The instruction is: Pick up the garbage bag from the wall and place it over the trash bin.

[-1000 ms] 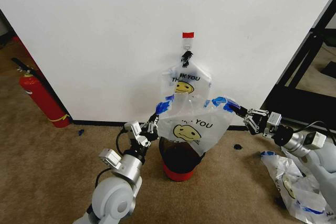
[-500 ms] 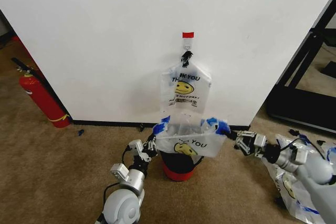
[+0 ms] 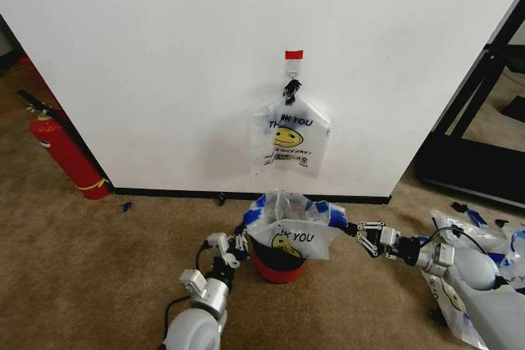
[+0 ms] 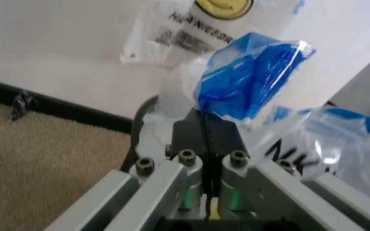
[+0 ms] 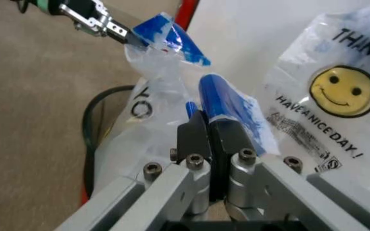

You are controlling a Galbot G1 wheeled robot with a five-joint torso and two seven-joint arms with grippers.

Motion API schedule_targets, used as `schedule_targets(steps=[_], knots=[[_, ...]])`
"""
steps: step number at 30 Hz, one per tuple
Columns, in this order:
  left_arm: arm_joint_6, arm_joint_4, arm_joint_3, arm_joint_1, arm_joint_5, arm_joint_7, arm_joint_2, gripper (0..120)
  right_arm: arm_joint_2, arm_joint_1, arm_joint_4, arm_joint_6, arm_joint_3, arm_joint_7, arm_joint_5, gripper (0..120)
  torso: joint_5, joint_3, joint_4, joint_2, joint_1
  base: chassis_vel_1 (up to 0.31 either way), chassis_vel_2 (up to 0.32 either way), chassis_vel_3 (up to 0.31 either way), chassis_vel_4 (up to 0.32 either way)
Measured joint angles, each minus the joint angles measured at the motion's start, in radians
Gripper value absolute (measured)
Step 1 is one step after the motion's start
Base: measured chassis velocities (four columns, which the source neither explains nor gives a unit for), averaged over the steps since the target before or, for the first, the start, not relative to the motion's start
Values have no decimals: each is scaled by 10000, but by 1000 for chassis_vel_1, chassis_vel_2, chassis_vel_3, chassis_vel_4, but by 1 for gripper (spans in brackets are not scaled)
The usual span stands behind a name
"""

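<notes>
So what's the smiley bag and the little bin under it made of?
The garbage bag looks like thin, shiny plastic: it crinkles and light passes through it. The trash bin seems to be hard plastic too, with dark walls and a red base, though the bag covers most of it.

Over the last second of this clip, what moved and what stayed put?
Both grippers, left and right, came down with the garbage bag stretched between them, lowering it onto the trash bin. Each kept its jaws shut on a blue handle. The bag hanging on the wall and the fire extinguisher stayed put.
</notes>
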Motion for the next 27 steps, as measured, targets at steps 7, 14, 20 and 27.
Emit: schedule_targets(steps=[7,14,20,27], knots=[[-487,502,-17,31,405,149,185,0,-170,-175,-64,254,-15,-209,-387,0,4,0,-2,0,0,0,0,0,0],[-705,977,-179,-564,408,149,140,0,-170,923,-505,422,-737,303,-430,0,2,1,0,0,0,0,0,0,0],[-752,1000,-187,-1094,302,198,47,0,-139,2217,-908,557,-1677,1193,-398,0,3,1,-2,0,1,0,0,0,0],[-1349,620,-482,-1070,257,459,154,0,310,3058,-923,873,-2513,2864,219,0,6,1,1,0,1,0,0,0,0]])
